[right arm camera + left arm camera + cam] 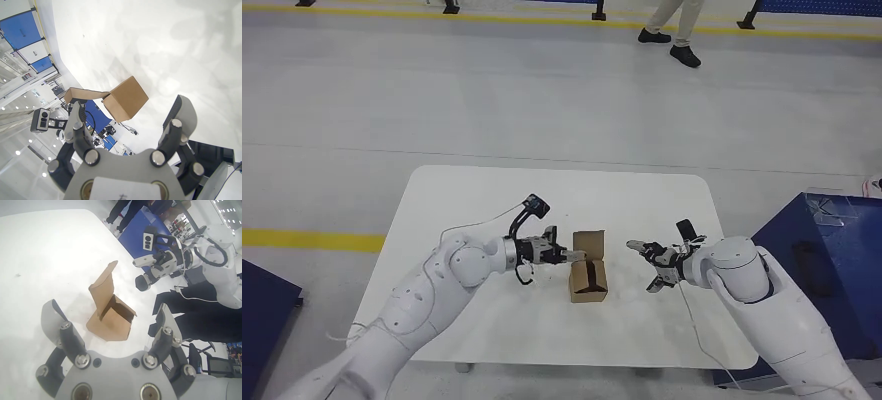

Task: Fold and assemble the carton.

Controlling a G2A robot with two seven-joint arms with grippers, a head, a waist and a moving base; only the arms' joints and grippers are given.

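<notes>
A small brown carton (588, 273) stands on the white table (482, 200), its body squared up and its lid flap (588, 241) sticking up, so the inside is open. My left gripper (560, 257) is open just beside the carton's left side, apart from it. My right gripper (646, 264) is open a short way off its right side, nothing between its fingers. The left wrist view shows the carton (110, 325) with its raised flap (105, 289) ahead of the open left gripper (107, 304). The right wrist view shows the closed side of the carton (125, 98) ahead of the open right gripper (128, 103).
Bare tabletop lies on all sides of the carton. A blue bin or panel (817, 250) stands off the table's right edge. The table's front edge (592, 362) is close behind both arms.
</notes>
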